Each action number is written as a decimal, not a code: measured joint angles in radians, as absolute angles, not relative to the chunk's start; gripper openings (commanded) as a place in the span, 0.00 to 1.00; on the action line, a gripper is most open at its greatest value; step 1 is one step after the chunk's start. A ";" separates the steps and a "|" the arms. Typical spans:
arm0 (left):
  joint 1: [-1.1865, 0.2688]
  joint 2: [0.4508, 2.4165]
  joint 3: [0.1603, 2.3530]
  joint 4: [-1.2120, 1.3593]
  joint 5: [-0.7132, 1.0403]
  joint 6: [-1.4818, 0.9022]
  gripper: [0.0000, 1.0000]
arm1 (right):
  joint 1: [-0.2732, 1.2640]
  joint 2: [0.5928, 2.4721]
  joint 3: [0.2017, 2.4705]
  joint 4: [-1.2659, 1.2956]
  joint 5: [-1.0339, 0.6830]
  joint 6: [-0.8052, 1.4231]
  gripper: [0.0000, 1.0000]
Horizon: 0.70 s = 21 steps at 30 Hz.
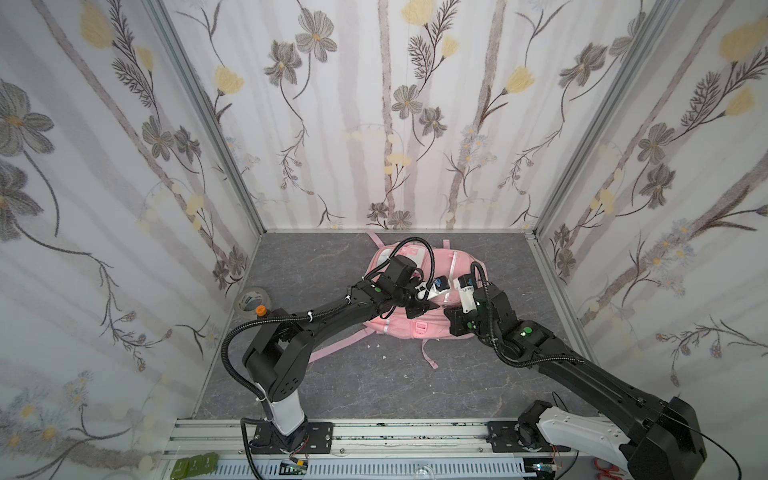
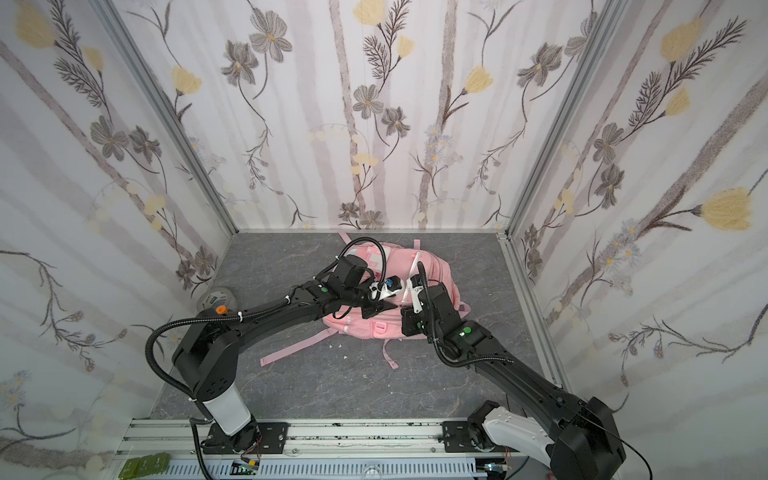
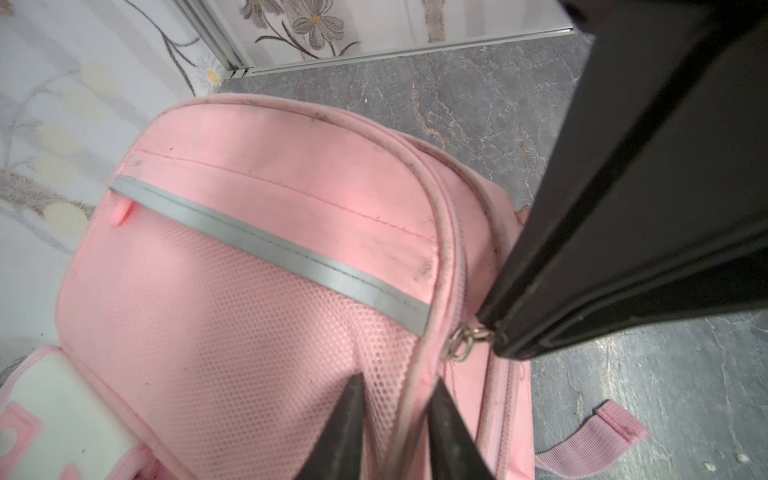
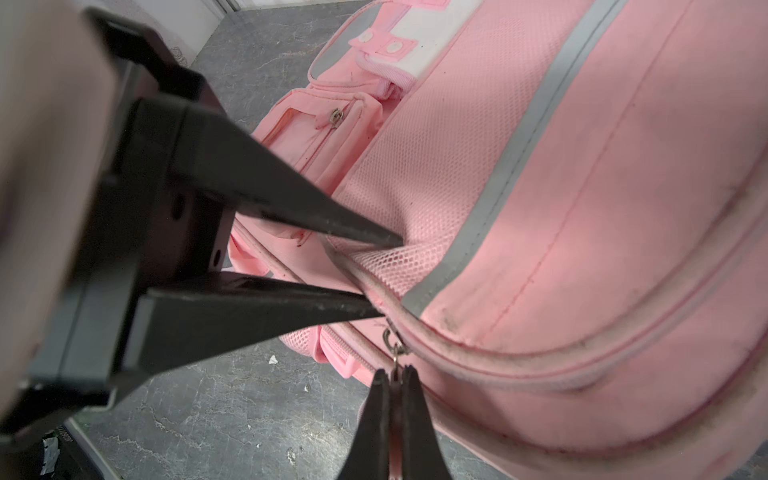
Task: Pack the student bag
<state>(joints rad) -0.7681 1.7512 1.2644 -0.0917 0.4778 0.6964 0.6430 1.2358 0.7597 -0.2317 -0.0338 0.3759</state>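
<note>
The student bag (image 1: 395,328) (image 2: 357,328) is a pink backpack lying flat in the middle of the grey floor. In the left wrist view my left gripper (image 3: 397,380) is closing on a fold of its pink mesh pocket and the piping beside it (image 3: 415,399). From the right wrist view, the left fingers (image 4: 374,237) bunch that mesh up. My right gripper (image 4: 392,372) is shut on the metal zipper pull (image 4: 394,353) (image 3: 461,343) of the bag's main zip. Both grippers (image 1: 435,306) (image 1: 445,311) meet at the bag's near side, almost touching.
A clear tape roll (image 1: 251,300) lies by the left wall. Loose pink straps (image 1: 328,351) (image 1: 430,357) trail from the bag toward the front. Small white scraps (image 1: 384,357) dot the floor. Flowered walls close in the left, back and right sides.
</note>
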 measured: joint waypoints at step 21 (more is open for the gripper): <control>-0.661 1.464 0.981 0.017 0.454 0.734 0.00 | 0.474 1.265 0.858 -0.330 -0.135 0.380 0.00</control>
<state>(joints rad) -0.6613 1.4635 0.9810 0.0170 0.4538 0.7341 0.4736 1.2648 0.8577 -0.3302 -0.1349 0.3798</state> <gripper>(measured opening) 0.079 0.053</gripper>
